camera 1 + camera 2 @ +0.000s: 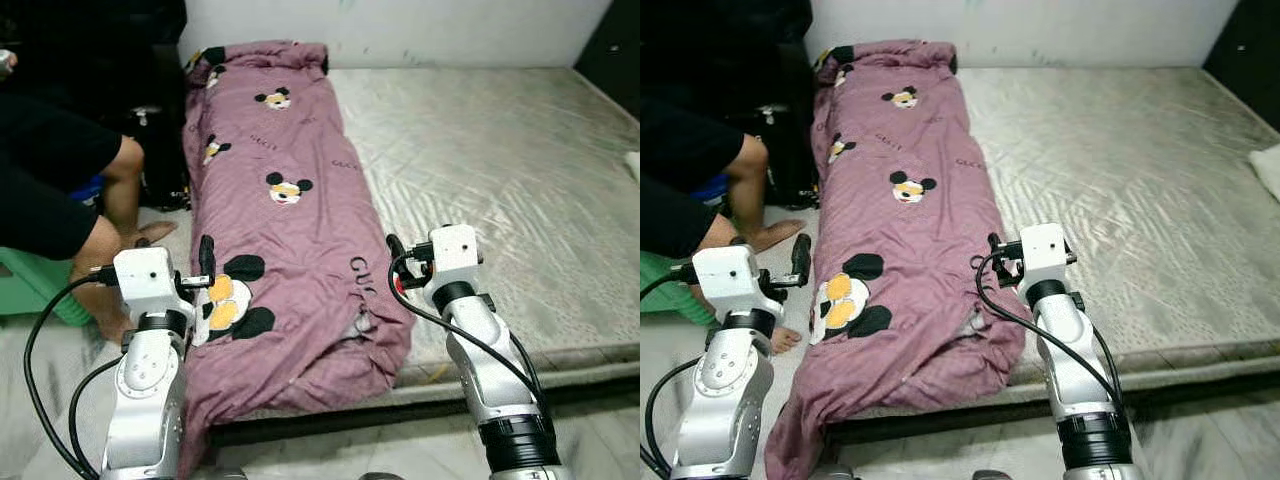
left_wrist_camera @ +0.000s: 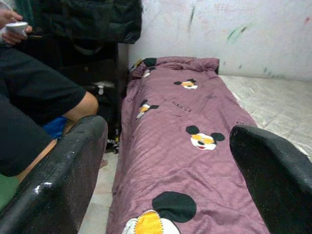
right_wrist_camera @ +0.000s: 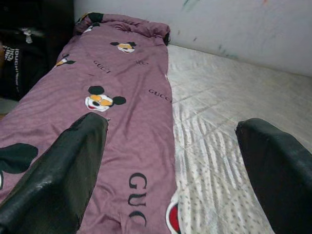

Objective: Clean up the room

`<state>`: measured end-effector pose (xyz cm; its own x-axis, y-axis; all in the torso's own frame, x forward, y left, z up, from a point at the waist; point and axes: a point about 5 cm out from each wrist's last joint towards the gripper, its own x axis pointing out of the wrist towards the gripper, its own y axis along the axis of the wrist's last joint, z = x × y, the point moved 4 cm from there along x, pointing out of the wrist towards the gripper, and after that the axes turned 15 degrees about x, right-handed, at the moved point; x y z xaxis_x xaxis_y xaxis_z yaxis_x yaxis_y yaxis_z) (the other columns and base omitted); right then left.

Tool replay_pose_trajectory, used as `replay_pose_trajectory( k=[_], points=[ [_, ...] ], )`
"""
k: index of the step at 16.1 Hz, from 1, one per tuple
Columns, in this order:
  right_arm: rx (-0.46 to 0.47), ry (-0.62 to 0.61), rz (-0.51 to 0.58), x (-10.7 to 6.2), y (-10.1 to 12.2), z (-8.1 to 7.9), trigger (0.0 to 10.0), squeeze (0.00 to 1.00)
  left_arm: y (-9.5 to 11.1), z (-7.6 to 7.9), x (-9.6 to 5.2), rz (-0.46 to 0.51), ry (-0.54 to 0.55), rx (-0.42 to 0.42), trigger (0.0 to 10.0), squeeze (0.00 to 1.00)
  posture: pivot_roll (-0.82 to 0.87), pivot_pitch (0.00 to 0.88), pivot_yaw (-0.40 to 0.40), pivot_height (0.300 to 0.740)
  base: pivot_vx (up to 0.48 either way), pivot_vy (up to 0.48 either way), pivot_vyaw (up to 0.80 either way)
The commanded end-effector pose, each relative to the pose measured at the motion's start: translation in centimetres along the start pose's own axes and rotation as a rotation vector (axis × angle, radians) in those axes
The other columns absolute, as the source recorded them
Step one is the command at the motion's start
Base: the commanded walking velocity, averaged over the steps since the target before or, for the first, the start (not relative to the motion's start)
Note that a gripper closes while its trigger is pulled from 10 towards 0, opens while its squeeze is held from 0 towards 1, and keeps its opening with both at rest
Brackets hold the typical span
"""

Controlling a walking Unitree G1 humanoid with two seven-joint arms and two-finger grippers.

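A purple quilt (image 1: 270, 220) printed with cartoon mice lies folded in a long strip along the left side of a grey mattress (image 1: 500, 180). Its near end hangs over the mattress's front edge toward the floor. My left gripper (image 1: 206, 262) is raised at the quilt's near left edge, open, with nothing between its fingers (image 2: 73, 165). My right gripper (image 1: 394, 250) hovers over the quilt's near right edge where it meets the bare mattress. It is open and empty too, fingers (image 3: 68, 165) wide apart.
A person in black (image 1: 50, 170) sits at the left on a green stool (image 1: 30, 285), bare feet on the floor beside the quilt. A black bag (image 1: 150, 150) stands against the wall. A white object (image 1: 1268, 165) lies at the mattress's right edge.
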<state>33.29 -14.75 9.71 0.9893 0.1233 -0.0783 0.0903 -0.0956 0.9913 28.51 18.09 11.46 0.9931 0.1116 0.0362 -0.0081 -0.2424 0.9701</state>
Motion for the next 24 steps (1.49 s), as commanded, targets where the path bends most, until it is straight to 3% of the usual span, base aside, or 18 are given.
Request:
replay_pose_trajectory(
  k=[1,10,15,17,20,24],
  points=[
    [0.005,0.003,-0.005,0.1,0.1,0.0,10.0,0.0,-0.2,0.1,0.2,-0.018,0.002,-0.001,10.0,0.0,-0.07,0.0,-0.02,0.74,0.0,0.0,0.0],
    [-0.018,0.029,-0.017,0.3,-0.1,-0.4,10.0,0.0,-0.6,-0.1,0.4,-0.048,0.024,-0.013,10.0,0.0,-0.07,0.0,-0.021,0.74,0.0,0.0,0.14],
    [-0.009,0.038,-0.154,1.0,-2.2,-0.3,10.0,0.0,-0.6,0.0,0.1,-0.064,0.021,-0.022,10.0,0.0,-0.05,0.0,-0.028,0.74,0.0,0.0,0.0],
    [0.008,0.044,-0.143,1.2,-1.9,-0.5,10.0,0.0,-0.6,-0.2,-0.1,-0.067,0.025,-0.022,10.0,0.0,-0.04,0.0,-0.032,0.74,0.0,0.0,0.0],
    [0.022,0.055,-0.135,0.4,-2.0,-1.0,10.0,0.0,-0.9,-0.9,-0.7,-0.091,0.046,-0.027,10.0,0.0,-0.03,0.0,-0.035,0.74,0.0,0.0,0.0],
    [0.039,0.052,-0.145,0.3,-2.2,-0.9,10.0,0.0,-0.8,-0.8,-0.4,-0.098,0.034,-0.027,10.0,0.0,-0.04,0.0,-0.023,0.685,0.0,0.0,0.0]
  ],
)
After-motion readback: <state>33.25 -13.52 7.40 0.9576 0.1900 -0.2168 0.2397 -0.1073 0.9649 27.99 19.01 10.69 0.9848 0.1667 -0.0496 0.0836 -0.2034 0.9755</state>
